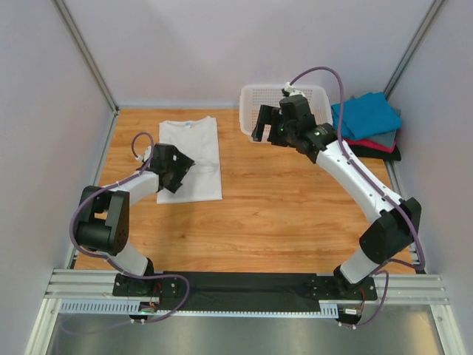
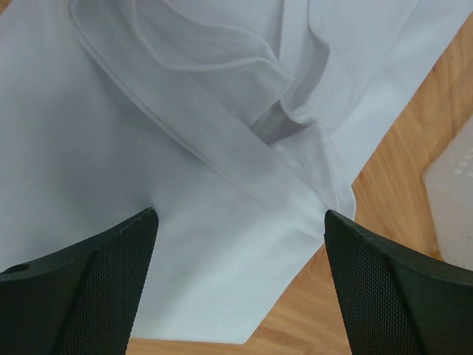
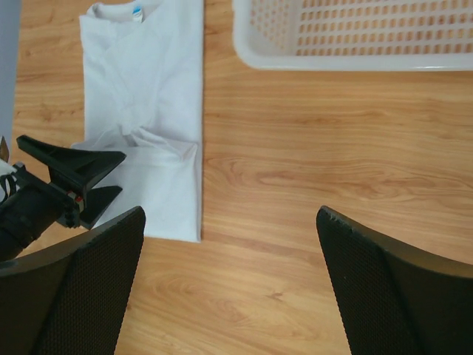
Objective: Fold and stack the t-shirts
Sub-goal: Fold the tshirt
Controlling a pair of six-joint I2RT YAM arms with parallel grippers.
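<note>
**Status: both open, nothing gripped**

left hand: jaws spread wide and empty, directly over the white t-shirt. The cloth lies on the desk, with a bunched fold just ahead of the fingertips; can't tell if they touch it.

right hand: also spread and empty, above bare desk. The basket is just beyond it. Past the basket, to this hand's right, is the folded stack: teal shirt on top, red shirt under it.

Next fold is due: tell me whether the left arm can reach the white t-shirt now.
Probably yes: the left pincer hangs open above the white t-shirt, nothing between them; the right pincer is off by the basket.
</note>
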